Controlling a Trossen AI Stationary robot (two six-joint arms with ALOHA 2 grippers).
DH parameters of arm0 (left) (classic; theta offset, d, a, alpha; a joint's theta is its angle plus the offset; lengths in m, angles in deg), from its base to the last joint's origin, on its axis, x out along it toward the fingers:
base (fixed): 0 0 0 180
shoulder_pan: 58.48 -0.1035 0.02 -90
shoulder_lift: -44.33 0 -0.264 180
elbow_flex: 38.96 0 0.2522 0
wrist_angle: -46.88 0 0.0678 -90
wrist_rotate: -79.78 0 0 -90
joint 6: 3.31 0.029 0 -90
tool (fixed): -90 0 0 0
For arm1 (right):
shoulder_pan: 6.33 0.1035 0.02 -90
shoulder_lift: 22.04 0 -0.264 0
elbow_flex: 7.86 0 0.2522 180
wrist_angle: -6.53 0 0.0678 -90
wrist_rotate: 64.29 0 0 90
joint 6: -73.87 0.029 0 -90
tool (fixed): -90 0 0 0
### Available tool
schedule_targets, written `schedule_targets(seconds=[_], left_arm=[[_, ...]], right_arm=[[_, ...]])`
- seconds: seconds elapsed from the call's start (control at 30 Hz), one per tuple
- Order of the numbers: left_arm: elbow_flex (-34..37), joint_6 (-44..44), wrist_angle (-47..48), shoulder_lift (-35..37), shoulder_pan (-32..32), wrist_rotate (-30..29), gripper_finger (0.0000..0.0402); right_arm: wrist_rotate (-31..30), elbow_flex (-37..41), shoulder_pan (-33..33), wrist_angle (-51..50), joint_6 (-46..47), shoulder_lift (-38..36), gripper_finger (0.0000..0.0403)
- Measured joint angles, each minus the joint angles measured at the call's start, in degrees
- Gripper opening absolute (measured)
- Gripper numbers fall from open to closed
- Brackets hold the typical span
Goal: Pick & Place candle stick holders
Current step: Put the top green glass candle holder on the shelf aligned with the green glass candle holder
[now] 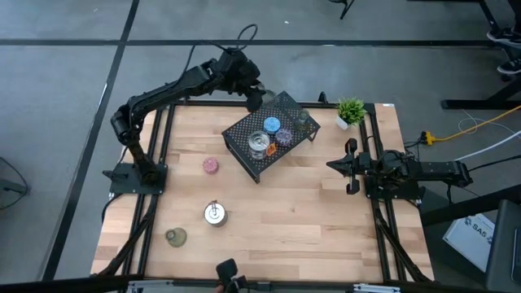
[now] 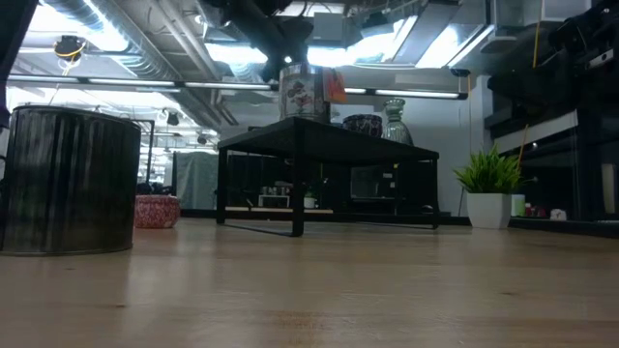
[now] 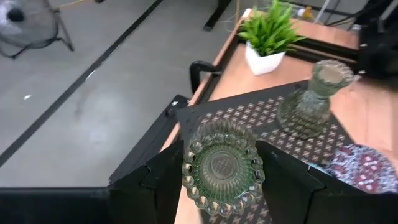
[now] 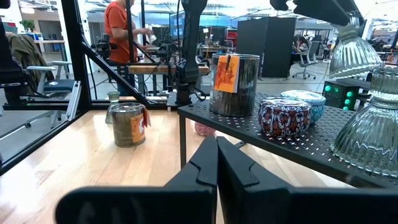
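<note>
My left gripper (image 1: 254, 98) is shut on an olive-green glass holder (image 3: 222, 168) over the far corner of the black mesh rack (image 1: 244, 159). On the rack stand a silver holder (image 1: 259, 143), a blue cup (image 1: 271, 124), a patterned purple cup (image 1: 285, 137) and a second green glass holder (image 1: 303, 120). On the table stand a pink holder (image 1: 211, 165), a silver holder (image 1: 214, 213) and an olive-green one (image 1: 176, 237). My right gripper (image 1: 335, 165) is shut and empty, raised over the table's right, pointing at the rack. My left gripper pinches the glass holder's ribbed side wall (image 3: 188, 169) between its two fingers (image 3: 163, 183), one on each side. The fingers come from above, slanting down. The holder sits upright, mouth up, above the rack's far corner (image 3: 180, 115); its wide base shows below the fingers.
A small green potted plant (image 1: 350, 111) stands at the far right corner beside the rack. Bare wood lies in the middle and near right of the table (image 1: 309, 228). A person (image 4: 118, 31) stands in the room beyond the table.
</note>
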Motion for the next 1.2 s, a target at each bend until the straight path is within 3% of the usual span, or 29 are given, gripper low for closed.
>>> schedule_targets(seconds=[0.2, 1.2], left_arm=[[0.02, -0.01, -3.48, -2.54, 1.43, 2.86, 0.0180], [0.07, 0.55, -5.01, -6.89, 3.02, 1.99, 0.0180]], right_arm=[[0.01, -0.01, 0.00, 0.00, -0.01, 0.00, 0.0000], [0.01, 0.00, 0.01, 0.00, -0.01, 0.00, 0.0000]])
